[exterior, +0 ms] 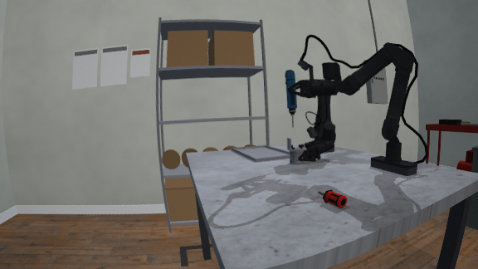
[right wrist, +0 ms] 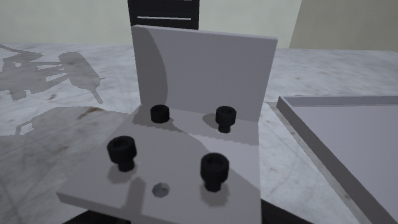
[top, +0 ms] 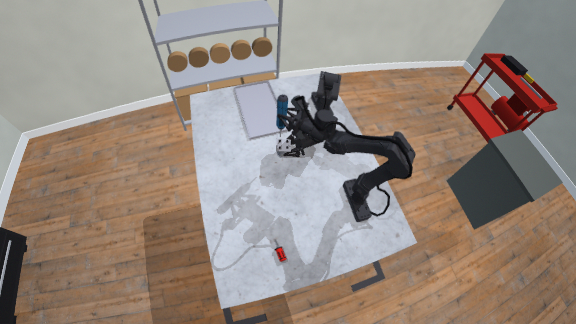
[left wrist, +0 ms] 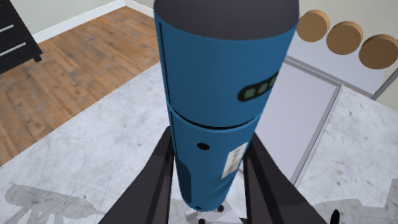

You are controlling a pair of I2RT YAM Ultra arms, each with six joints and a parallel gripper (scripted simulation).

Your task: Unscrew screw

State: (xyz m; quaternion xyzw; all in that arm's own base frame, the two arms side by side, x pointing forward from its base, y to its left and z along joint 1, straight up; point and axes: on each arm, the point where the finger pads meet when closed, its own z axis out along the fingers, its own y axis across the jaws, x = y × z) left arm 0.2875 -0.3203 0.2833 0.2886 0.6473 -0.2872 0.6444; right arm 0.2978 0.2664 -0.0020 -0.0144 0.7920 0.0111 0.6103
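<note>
Above the pale marbled table [top: 235, 180] [exterior: 265, 241] [left wrist: 100, 135] [right wrist: 50, 165], the left gripper [top: 284, 119] [exterior: 293, 89] [left wrist: 209, 132] pinches the blue electric screwdriver with a dark end cap [top: 282, 111] [exterior: 291, 92] [left wrist: 220, 85], holding it nearly upright with its thin bit pointing down. The bit's tip hangs over the small grey joint module [top: 283, 153] [exterior: 295, 157], apart from it. The module stands on the table, and the right gripper [top: 295, 150] [exterior: 304, 157] [right wrist: 182, 191] is closed on it low down, a finger at either side. On top sits the light grey L-shaped bracket [top: 285, 145] [exterior: 289, 144] [right wrist: 205, 75], its tall flange upright. In the right wrist view, the black socket-head screw at the back left [right wrist: 160, 114] sits low against the plate, while three black screws [right wrist: 226, 117] [right wrist: 122, 150] [right wrist: 214, 168] stand raised with their shanks showing. Just beside the module lies the flat grey rimmed tray [top: 257, 110] [exterior: 261, 154] [left wrist: 300, 120] [right wrist: 350, 130]. Well apart, the short red-and-black screwdriver [top: 281, 254] [exterior: 335, 199] lies on its side on the table.
</note>
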